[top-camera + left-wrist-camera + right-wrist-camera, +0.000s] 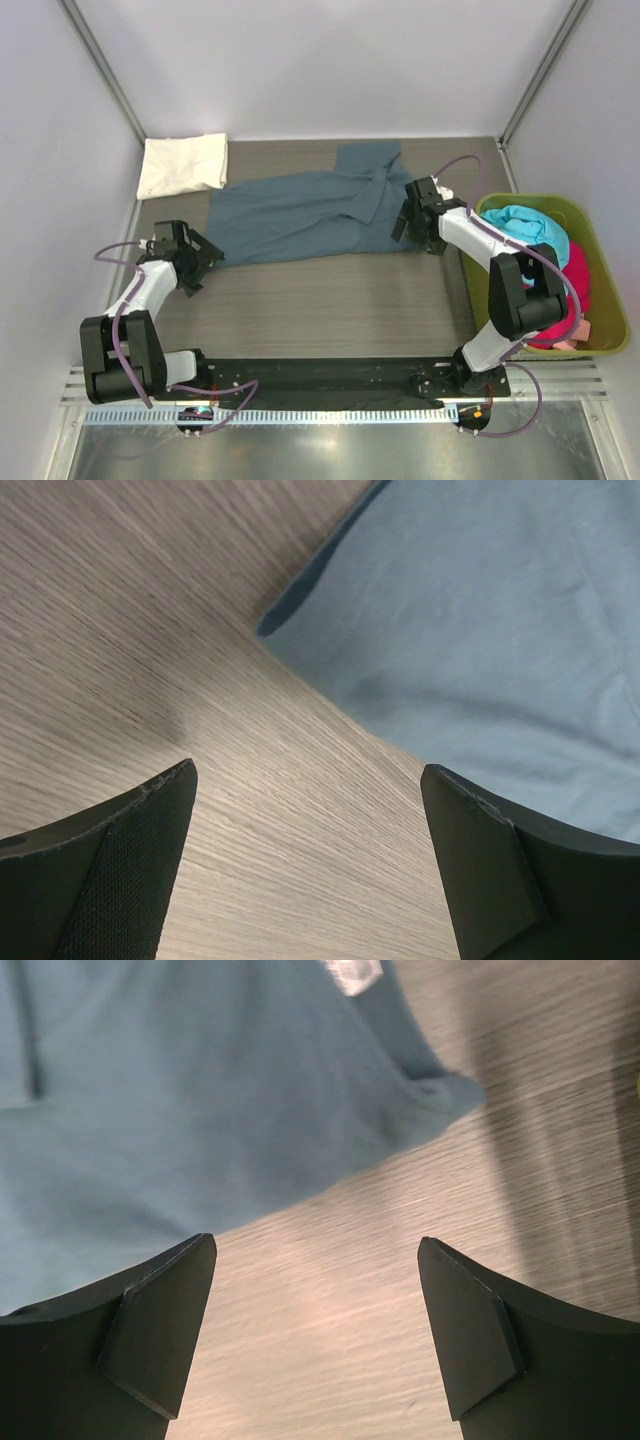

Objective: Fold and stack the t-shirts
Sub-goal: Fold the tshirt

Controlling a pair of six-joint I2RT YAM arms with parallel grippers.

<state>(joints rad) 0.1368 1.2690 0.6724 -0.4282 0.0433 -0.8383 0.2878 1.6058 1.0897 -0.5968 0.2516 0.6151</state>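
Nearest the lens, the left pincer stood released, its two dark fingers spread over bare counter, with a hem corner of the dark slate-blue t-shirt just ahead of it. The right pincer was likewise spread wide and empty, at the same shirt's opposite edge. Seen from above, that shirt lay spread across the counter's middle between both arms; a folded cream-white t-shirt sat at the far left corner, while a turquoise t-shirt and a pink-red t-shirt lay heaped in the olive-green bin on the right
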